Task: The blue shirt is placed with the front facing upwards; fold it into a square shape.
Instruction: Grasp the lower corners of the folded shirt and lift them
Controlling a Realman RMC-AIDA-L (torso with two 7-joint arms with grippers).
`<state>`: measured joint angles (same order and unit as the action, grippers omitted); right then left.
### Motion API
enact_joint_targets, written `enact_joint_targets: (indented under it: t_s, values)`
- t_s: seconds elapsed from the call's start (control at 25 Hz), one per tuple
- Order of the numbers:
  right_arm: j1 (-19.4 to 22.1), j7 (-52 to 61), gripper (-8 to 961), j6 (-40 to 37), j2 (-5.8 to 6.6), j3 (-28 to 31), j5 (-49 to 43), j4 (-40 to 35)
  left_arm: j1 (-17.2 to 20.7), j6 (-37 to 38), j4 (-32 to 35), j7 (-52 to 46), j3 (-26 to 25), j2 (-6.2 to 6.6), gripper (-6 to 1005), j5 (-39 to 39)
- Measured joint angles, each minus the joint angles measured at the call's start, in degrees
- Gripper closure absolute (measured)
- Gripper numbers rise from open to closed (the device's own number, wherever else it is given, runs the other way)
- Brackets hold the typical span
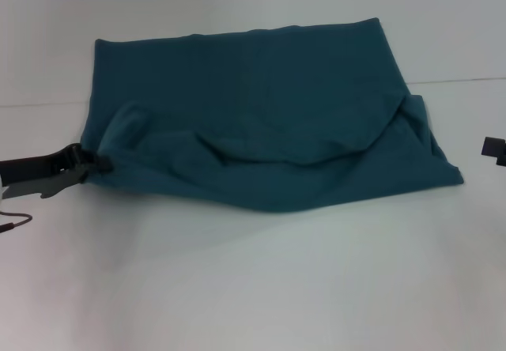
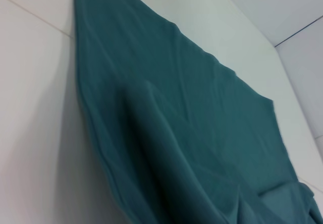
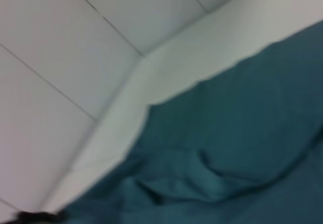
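**Blue shirt part-folded, left gripper at its corner**

At the table's (image 1: 237, 288) centre the blue shirt (image 1: 261, 114) lies folded into a rough rectangle, plain side up, with a rumpled flap along its 6 o'clock edge. It looks light, limp and prone to slumping, so a corner or hem is the best hold. At 9 o'clock the left gripper (image 1: 101, 164) lies low, touching the near-left corner; it is clenched on the cloth. At 3 o'clock the right gripper (image 1: 495, 150) sits apart, its fingertips just in view.
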<state>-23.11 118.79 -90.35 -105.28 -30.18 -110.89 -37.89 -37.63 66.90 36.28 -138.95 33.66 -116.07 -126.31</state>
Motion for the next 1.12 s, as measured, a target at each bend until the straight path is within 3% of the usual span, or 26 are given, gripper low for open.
enact_joint_targets:
  t_s: [0.28,0.6,0.84,1.12]
  values:
    - [-6.0,6.4,84,10.1,0.38,-0.2,-12.8,0.0,0.0,0.0,-0.1,0.0,-0.4,0.02,956,0.0]
    - [-14.4,14.5,89,18.5,-0.29,-1.6,-24.0,0.1,-0.6,-0.1,-0.1,0.1,-0.2,-0.15,956,0.5]
    - [-17.7,16.3,92,22.7,-1.39,-4.4,-30.0,0.7,-1.1,-0.1,-0.1,0.1,-0.4,-0.22,956,0.6]
    - [-18.4,16.4,96,26.6,-2.73,-9.0,-31.1,2.2,-1.3,-0.8,-0.1,0.1,-0.5,-0.39,956,0.7]
